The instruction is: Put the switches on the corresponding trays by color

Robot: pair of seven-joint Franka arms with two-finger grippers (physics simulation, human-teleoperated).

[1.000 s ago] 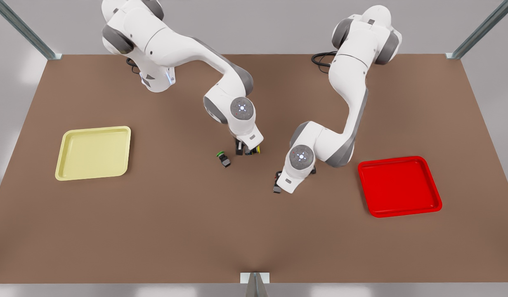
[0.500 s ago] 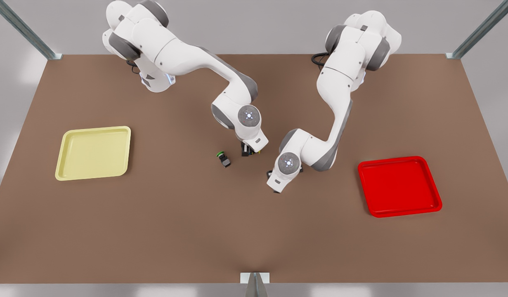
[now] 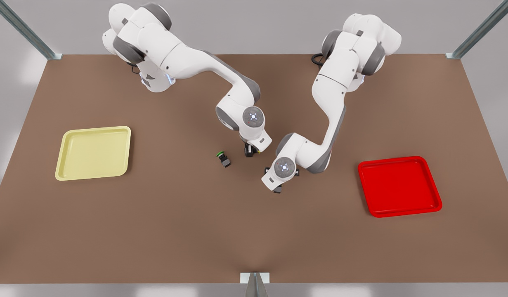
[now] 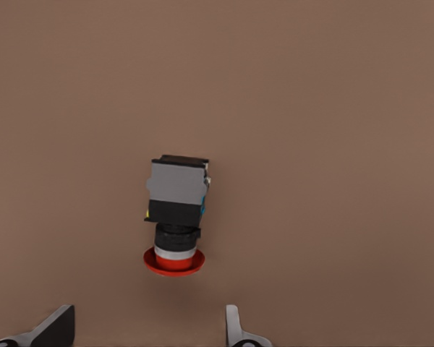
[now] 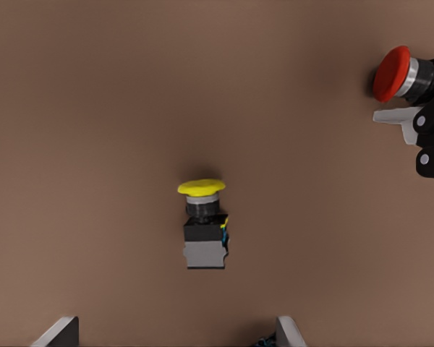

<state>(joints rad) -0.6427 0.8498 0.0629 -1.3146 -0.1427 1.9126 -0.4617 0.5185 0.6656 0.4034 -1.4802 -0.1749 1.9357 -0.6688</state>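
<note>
The red-capped switch [image 4: 176, 217] lies on its side on the brown table, just ahead of my left gripper [image 4: 148, 334], which hangs open above it. That is the arm on the front view's right [image 3: 277, 189]. The yellow-capped switch [image 5: 205, 228] also lies on its side, with my right gripper [image 5: 173, 336] open over it on the front view's left arm [image 3: 250, 152]. A sliver of the yellow cap [image 3: 258, 151] peeks out beside that wrist. Both trays hold nothing: the pale yellow tray [image 3: 93, 153] at the front view's left and the red tray [image 3: 399, 186] at its right.
A green-capped switch [image 3: 223, 158] lies just to the front view's left of the right gripper. The two wrists are close together at mid-table. In the right wrist view the red cap [image 5: 390, 74] shows beside the left gripper's finger [image 5: 394, 117].
The left gripper's wrist has swung toward the front view's left and settled over the red switch. The right gripper has shifted slightly toward the front view's right over the yellow switch.
</note>
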